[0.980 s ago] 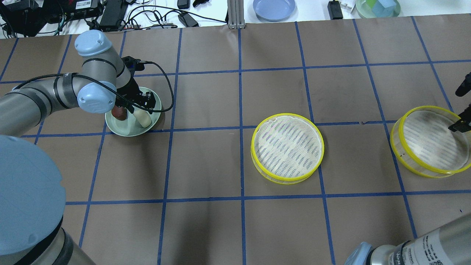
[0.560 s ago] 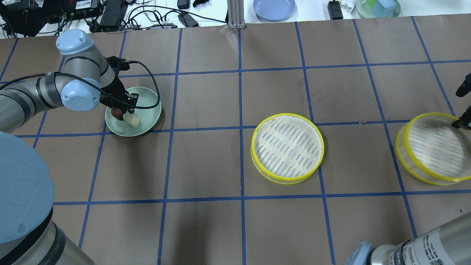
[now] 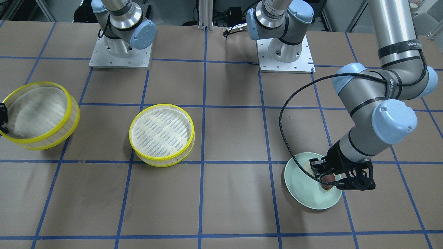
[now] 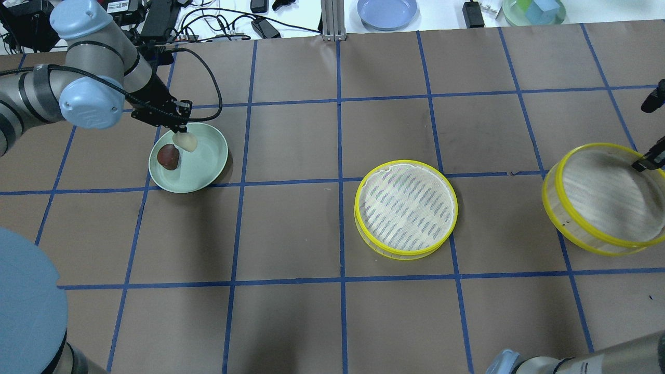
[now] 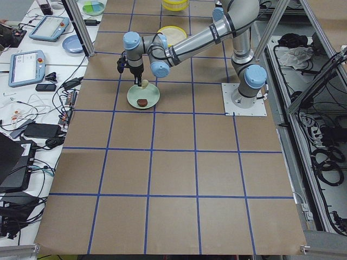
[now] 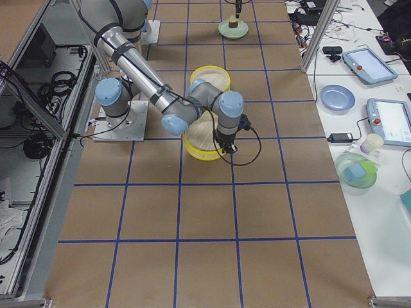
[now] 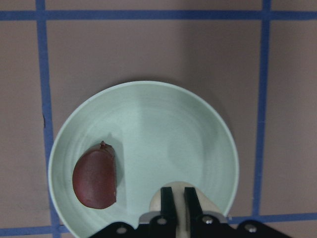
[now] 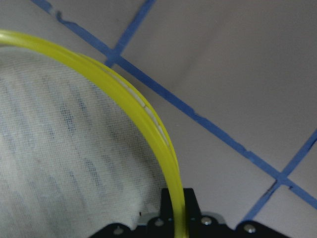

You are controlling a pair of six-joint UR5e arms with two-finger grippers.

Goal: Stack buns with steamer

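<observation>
Lift: I raise left tool [image 7: 177, 193], clamped on cream-white round bun [image 4: 187, 142], nearly straight up from plate; right tool [image 8: 177, 198] pinches tilted twin tray [image 4: 608, 202].

Table [image 4: 291, 228] (blue-gridded): plate [image 4: 210, 163], steamer tray [image 4: 406, 209]

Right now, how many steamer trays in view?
2. One steamer tray lies flat near the table's middle; the other tray, tilted, is gripped at its yellow rim by the right hand. None seem hidden.
</observation>
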